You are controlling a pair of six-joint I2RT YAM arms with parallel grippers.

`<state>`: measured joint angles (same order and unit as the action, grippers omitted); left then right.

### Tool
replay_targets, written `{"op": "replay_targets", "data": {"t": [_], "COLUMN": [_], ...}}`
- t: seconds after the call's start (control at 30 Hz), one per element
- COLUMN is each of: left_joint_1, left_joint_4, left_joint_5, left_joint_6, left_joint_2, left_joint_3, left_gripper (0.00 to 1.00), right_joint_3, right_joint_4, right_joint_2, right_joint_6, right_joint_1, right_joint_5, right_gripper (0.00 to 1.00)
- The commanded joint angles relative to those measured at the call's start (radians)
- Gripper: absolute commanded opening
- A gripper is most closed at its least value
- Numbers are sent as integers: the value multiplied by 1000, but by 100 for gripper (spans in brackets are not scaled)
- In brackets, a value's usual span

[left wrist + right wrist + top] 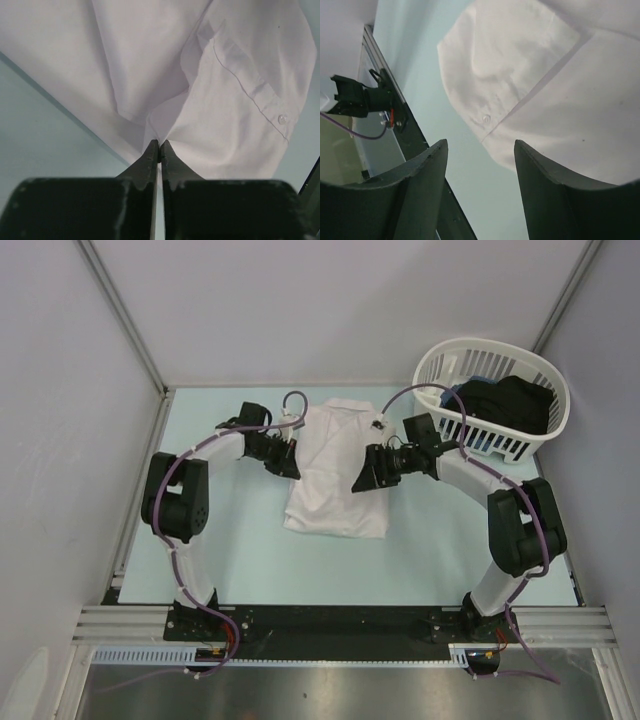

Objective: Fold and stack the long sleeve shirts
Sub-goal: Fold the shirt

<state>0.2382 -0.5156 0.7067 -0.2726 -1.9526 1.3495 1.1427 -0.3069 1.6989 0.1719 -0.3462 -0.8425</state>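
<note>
Pale green surface (250,540) lies under everything. At its left side the left tool (159,145) reaches in to the left edge of the white long sleeve shirt (335,475), its fingers pressed together and pinching a small fold of the cloth at their tips, so that the fabric draws to a point there. The shirt lies flat in the middle of the surface between the two arms, partly folded into a rough rectangle, and the left wrist view shows a stitched band with a small button (282,119) on it. At the shirt's right edge the right tool (480,146) hangs just above the cloth with its fingers spread and nothing between them; a rounded, buttoned edge of the shirt lies below it. Farther right, in the far right corner of the surface, stands a white slatted basket (500,445) holding dark clothes (510,405).
</note>
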Motion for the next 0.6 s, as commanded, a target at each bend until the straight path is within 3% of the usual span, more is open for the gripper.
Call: {"op": "replay_targets", "data": {"t": [0.0, 0.27, 0.5, 0.57], "left_joint_1": [3, 4, 4, 4], "left_joint_4": [22, 48, 48, 48], "left_joint_5": [1, -76, -90, -73], "left_joint_6": [-11, 27, 88, 99], "left_joint_2": [-9, -88, -161, -157], "left_joint_3": [83, 119, 163, 162], "left_gripper": [0, 0, 3, 7], "right_joint_3": [-11, -11, -83, -90], "right_joint_4": [-70, -15, 257, 297], "right_joint_2": [-44, -59, -21, 16], "right_joint_6": [-121, -42, 185, 239], "right_joint_1": [-10, -22, -118, -146], "right_joint_5": [42, 25, -66, -81], "right_gripper": [60, 56, 35, 34]}}
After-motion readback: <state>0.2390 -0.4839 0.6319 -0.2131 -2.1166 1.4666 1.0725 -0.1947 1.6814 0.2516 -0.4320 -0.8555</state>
